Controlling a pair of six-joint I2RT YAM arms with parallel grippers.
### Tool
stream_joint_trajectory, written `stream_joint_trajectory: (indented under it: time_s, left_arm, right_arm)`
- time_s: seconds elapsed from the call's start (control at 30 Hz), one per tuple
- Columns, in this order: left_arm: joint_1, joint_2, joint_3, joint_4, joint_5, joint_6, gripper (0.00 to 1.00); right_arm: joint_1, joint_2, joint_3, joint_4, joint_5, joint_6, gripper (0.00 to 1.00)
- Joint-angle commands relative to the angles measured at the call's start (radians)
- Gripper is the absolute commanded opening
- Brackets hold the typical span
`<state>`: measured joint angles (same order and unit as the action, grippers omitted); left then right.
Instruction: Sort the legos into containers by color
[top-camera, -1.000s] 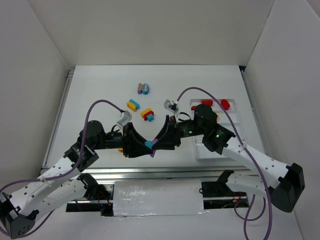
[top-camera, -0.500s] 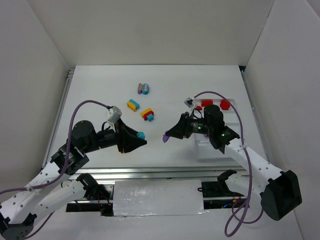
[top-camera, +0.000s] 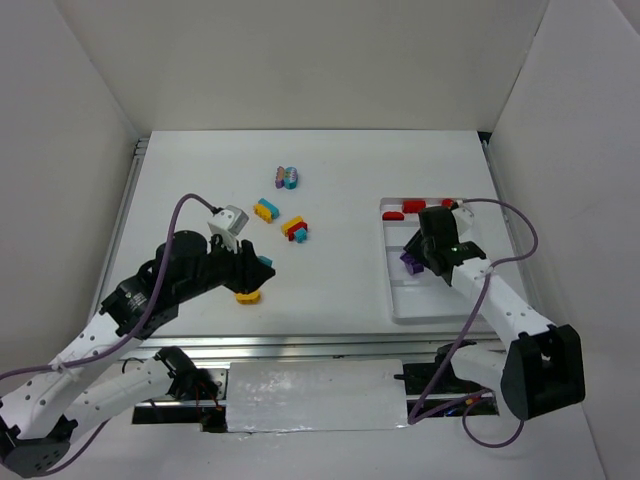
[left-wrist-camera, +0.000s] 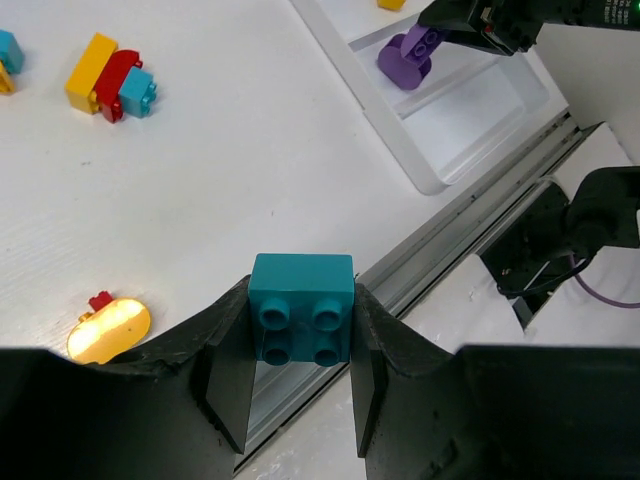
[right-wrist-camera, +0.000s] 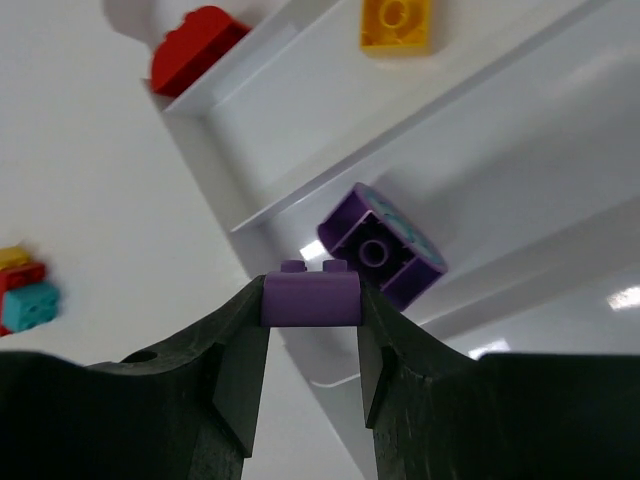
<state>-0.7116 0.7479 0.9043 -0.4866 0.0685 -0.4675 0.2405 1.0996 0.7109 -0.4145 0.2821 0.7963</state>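
Left wrist: teal brick (left-wrist-camera: 301, 320) studs camera-ward

Teal brick (left-wrist-camera: 301, 320), purple brick (right-wrist-camera: 311, 298), yellow brick (right-wrist-camera: 397, 22), white tray (top-camera: 430, 300).

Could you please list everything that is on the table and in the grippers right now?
Table: one, white.
Tray: one, white, right side of table.
Red bricks: three, tray's far compartment.
Yellow brick: one, next compartment.
Round purple brick: one, compartment after that.
Clusters: three, mixed colours, far centre of table.
Yellow piece: one, on table by left gripper.
Teal brick: one, held.
Purple brick: one, held over tray.
Left gripper: black, shut on teal brick.
Right gripper: black, shut on purple brick.
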Motion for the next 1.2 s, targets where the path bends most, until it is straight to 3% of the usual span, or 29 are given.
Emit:
stream_joint_trajectory:
  time_s: [0.0, 0.37, 0.57, 0.9, 0.93, 1.0, 1.03, 1.17]
  left_arm:
    - [0.0, -0.019, 0.007, -0.018, -0.039, 0.033, 0.0]
    - [-0.002, -0.007, -0.002, -0.006, -0.007, 0.035, 0.0]
    - [-0.002, 0.001, -0.008, 0.0, 0.004, 0.03, 0.0]
    - [-0.002, 0.013, -0.01, 0.002, 0.01, 0.027, 0.0]
    - [0.0, 0.011, -0.01, 0.002, 0.007, 0.029, 0.02]
    - [0.0, 0.013, -0.01, 0.002, 0.008, 0.029, 0.03]
    - [0.0, 0.013, -0.011, 0.003, 0.013, 0.029, 0.04]
    - [-0.002, 0.018, -0.016, 0.022, 0.043, 0.027, 0.06]
  right_arm:
    - [0.0, 0.083, 0.071, -0.046, 0.115, 0.031, 0.0]
    - [0.009, 0.098, 0.032, 0.071, -0.017, -0.069, 0.0]
    - [0.063, 0.049, 0.007, 0.112, 0.002, -0.108, 0.0]
    - [0.062, 0.2, 0.078, 0.025, 0.036, -0.088, 0.05]
    - [0.063, 0.204, 0.075, 0.026, 0.029, -0.091, 0.07]
    - [0.065, 0.2, 0.07, 0.037, 0.009, -0.098, 0.36]
    - [0.065, 0.189, 0.067, 0.04, -0.006, -0.101, 0.58]
    - [0.068, 0.138, 0.085, 0.014, -0.009, -0.108, 0.88]
